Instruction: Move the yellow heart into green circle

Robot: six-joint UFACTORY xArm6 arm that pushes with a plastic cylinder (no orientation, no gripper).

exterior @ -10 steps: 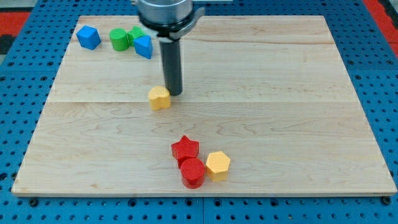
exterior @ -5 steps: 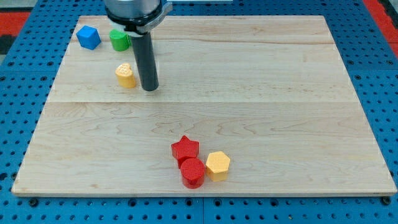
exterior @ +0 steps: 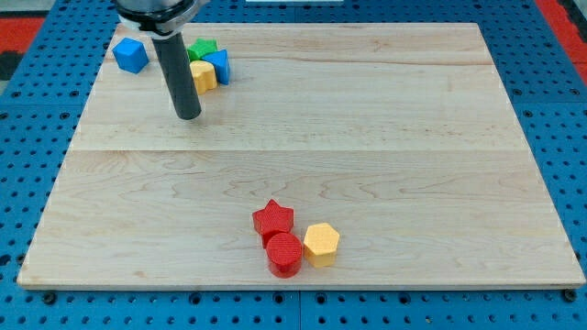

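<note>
Heart (exterior: 204,76) — the yellow one — sits near the board's (exterior: 413,137) top-left edge, touching a blue block (exterior: 217,65) and a green star (exterior: 201,49); the green circle is hidden behind the rod. My tip (exterior: 187,115) (a plain rod, nothing to open or close) rests just below-left of it. Mid-board lies bare; no writing shows.

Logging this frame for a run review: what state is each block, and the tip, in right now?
yellow heart: against the blue block on its right, up by the green blocks.
green star: behind the heart, partly hidden.
green circle: hidden behind the rod, cannot tell.
my tip: on the board, below-left of the heart, apart.
red star: touching the red cylinder.
</note>
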